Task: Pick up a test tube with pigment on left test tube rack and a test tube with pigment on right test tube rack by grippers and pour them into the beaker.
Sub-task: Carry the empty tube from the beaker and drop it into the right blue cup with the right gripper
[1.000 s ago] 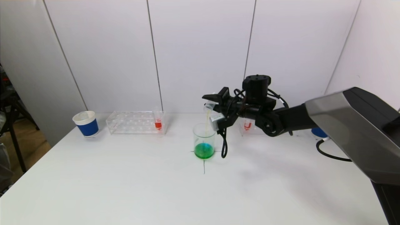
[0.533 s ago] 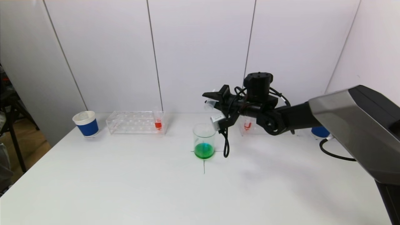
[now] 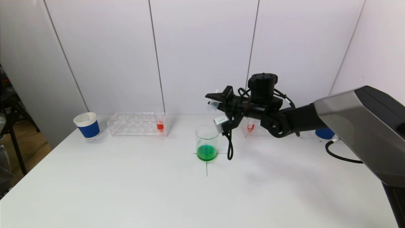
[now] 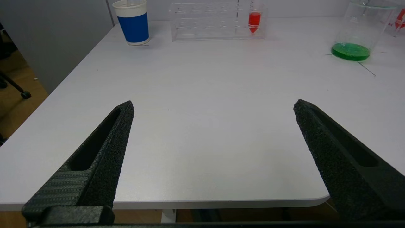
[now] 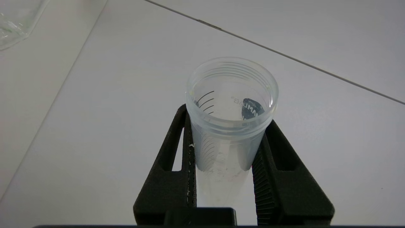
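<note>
We see a white tabletop (image 3: pixel 126 190) set against pale wall panels (image 3: pixel 202 53), with a thin dark cross marked near its middle. Our right end effector (image 3: pixel 212 105) is held in the air above the far half of the tabletop, its fingers pinching a clear test tube (image 5: pixel 230 107) that looks empty and lies tipped sideways. Just below and slightly nearer than this end effector stands the glass beaker (image 3: pixel 207 142), upright on the cross, with green liquid in its bottom. The tube's mouth is above the beaker's rim and clear of it; we cannot see any liquid running. A black cable (image 3: pixel 229 145) hangs from the right end effector down beside the beaker, close to its wall; whether it touches, we cannot tell.

Beyond the right end effector and toward its arm side sits the right rack (image 3: pixel 251 128), partly hidden by the arm, with one red-filled tube (image 3: pixel 250 126) showing. A blue cup (image 3: pixel 322 133) peeks out behind the arm farther right. Well off to the other side of the end effector lies the left rack (image 3: pixel 136 124), clear plastic, holding one red tube (image 3: pixel 160 125) at its end nearest the beaker, and past it a blue-and-white paper cup (image 3: pixel 87 125).

Our left end effector (image 4: pixel 213 106) hovers at the near edge of the tabletop, fingers spread wide, holding nothing.
</note>
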`<state>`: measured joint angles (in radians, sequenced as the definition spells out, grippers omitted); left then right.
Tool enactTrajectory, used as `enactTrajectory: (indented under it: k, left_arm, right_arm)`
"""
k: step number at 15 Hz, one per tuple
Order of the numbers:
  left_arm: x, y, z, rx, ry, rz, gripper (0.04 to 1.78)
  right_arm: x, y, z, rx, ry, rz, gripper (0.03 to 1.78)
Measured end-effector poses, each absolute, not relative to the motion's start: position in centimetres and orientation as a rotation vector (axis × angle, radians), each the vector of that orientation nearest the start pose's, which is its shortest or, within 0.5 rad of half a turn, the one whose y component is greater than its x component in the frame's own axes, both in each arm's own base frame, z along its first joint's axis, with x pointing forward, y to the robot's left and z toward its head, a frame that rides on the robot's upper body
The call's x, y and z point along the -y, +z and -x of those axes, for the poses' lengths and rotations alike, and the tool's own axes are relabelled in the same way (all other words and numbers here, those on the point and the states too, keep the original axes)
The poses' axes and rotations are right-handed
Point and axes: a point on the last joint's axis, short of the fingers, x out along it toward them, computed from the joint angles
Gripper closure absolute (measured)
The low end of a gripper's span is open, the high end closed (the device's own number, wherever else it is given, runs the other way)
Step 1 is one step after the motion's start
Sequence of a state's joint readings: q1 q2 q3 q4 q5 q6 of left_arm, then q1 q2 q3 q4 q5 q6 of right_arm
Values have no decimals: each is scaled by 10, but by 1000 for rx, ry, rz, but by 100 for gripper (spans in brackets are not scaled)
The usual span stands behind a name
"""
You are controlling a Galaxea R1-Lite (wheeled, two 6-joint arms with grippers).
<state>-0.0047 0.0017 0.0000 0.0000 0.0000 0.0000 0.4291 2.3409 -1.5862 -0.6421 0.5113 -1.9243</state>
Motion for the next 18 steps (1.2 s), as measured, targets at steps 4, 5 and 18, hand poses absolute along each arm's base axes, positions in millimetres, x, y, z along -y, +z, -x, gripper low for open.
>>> enactTrajectory:
  k: [4, 5, 18]
  left_arm:
    - [0, 76, 23, -2, -5, 0, 6]
    - [0, 76, 23, -2, -5, 0, 6]
    - [0, 76, 23, -2, -5, 0, 6]
  right_arm:
    - [-215, 129, -434, 758, 796, 1667, 125]
    - [-216, 128, -433, 746, 806, 1649, 125]
    - [-217, 163, -421, 270, 786, 870, 125]
